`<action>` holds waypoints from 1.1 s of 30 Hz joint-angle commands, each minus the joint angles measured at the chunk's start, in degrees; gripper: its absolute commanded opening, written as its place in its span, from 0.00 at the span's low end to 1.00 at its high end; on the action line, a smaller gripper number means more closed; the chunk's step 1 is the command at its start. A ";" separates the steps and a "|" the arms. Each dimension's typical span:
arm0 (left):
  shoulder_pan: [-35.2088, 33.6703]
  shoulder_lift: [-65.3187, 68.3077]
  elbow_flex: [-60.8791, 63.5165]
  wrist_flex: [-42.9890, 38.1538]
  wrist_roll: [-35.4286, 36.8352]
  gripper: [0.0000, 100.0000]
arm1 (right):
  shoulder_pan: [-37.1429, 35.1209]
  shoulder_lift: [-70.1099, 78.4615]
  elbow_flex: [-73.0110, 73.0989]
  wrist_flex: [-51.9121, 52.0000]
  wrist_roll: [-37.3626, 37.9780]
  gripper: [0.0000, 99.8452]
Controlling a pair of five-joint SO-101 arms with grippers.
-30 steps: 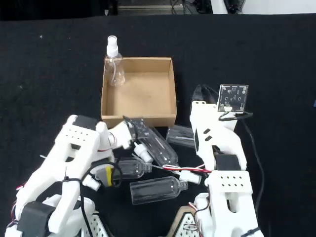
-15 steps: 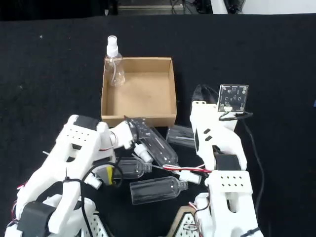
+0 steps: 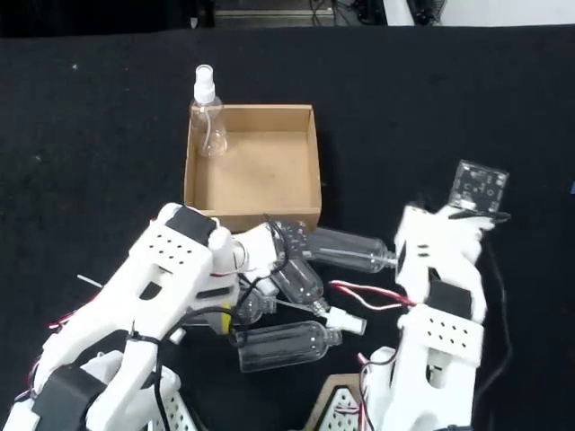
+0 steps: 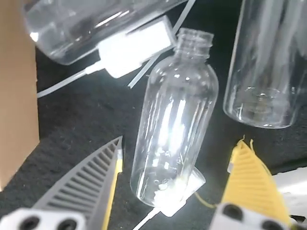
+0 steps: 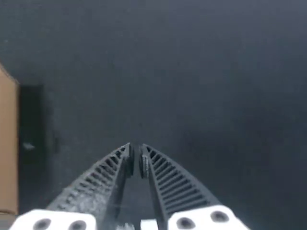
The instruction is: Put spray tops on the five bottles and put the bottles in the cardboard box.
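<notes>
Left tool (image 4: 180,141) spread wide, straddling an uncapped clear bottle (image 4: 177,96) lying on the tabletop (image 3: 90,135) near the cardboard box (image 3: 252,109). Right tool (image 5: 135,158) pinched together, empty. Bottle likely light, thin-walled, slick, prone to roll: take hold mid-body, squarely across the barrel

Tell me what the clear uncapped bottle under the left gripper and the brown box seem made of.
The clear uncapped bottle looks like glossy transparent plastic: bright highlights, see-through wall; glass can't be excluded. The brown open-topped box looks like matte cardboard: dull tan, thin flat walls.
</notes>
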 commanded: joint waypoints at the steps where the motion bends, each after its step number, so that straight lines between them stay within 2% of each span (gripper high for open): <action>1: 1.01 -0.09 -3.12 -3.52 2.11 0.34 | 3.34 -1.10 -1.36 1.85 0.35 0.01; 4: 1.54 -0.09 -3.12 -5.80 6.24 0.34 | 3.60 -1.10 1.19 -0.35 0.62 0.01; 9: 2.68 2.46 -3.74 -6.68 7.74 0.34 | 3.25 -1.10 5.85 -7.74 0.62 0.01; 11: 2.24 5.63 -4.00 -9.32 9.41 0.34 | 3.34 -1.10 6.64 -9.32 0.62 0.01; 15: 2.68 11.34 -4.35 -10.64 9.58 0.34 | 3.25 -1.10 6.99 -9.67 0.62 0.01; 24: 2.86 12.04 -5.58 -10.81 9.67 0.34 | 3.25 -1.10 6.99 -9.76 0.62 0.01; 33: 6.46 11.60 -5.67 -10.81 9.58 0.34 | 3.25 -1.10 6.99 -9.76 0.62 0.01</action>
